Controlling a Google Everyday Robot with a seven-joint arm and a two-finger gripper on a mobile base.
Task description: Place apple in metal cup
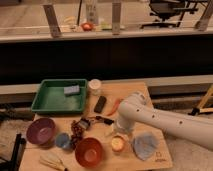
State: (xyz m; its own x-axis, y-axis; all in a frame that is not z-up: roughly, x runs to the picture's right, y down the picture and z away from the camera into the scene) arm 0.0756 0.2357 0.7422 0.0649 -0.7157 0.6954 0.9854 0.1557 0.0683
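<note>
The bench [150,95] fills the lower half of the frame, and the white arm [165,120] is seen reaching in from the lower right across it. A green tray [50,102] lies at the bench's upper left; a purple bowl [40,131] and an orange bowl [89,151] are set along the lower left, with a pale cloth [145,145] at lower right. The pincer [120,134] is hidden under the arm's wrist just above a round yellow-red thing, near the lower centre; whether it is apart or together cannot be told. The apple cannot be made out for certain; whether it is that round thing just below the wrist cannot be told. For this step, the pincer should be centred over the small rim, lowered gently, and opened only when low, so the cup is not tipped.
</note>
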